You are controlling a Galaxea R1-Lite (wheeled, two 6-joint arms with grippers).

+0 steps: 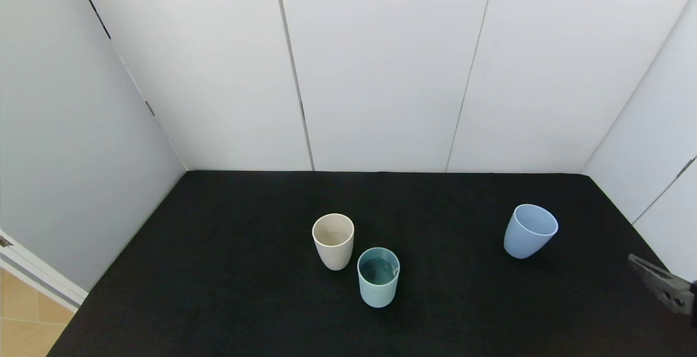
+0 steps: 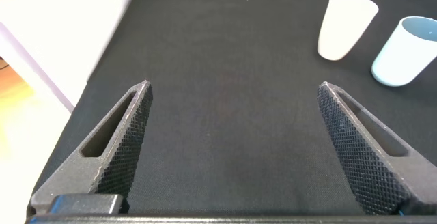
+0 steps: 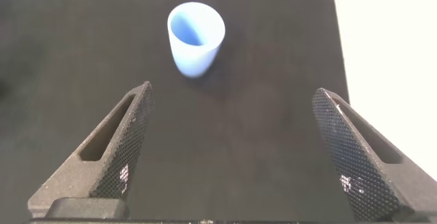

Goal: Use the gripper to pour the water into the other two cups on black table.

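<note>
- Matte black cloth covers the surface [image 1: 245,291], boxed in by plain white wall panels [image 1: 381,68]; no writing shows. Head view: cream cup [image 1: 333,240] and teal cup [image 1: 378,276], water [image 1: 378,271] glinting inside, stand just beside each other mid-surface; periwinkle cup [image 1: 530,231] stands well apart, rightward.
- Left wrist view: left gripper [image 2: 232,98] hangs with jaws apart, empty.
- Right wrist view: right gripper [image 3: 232,101] has jaws wide apart, periwinkle cup beyond them.

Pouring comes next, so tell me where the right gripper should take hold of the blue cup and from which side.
Grip the blue cup around its mid wall, jaws on opposite sides. It stands upright, alone on the black table, tapering toward the base. The right gripper, open and empty, already faces it, so a level approach from the robot's side looks best.
</note>
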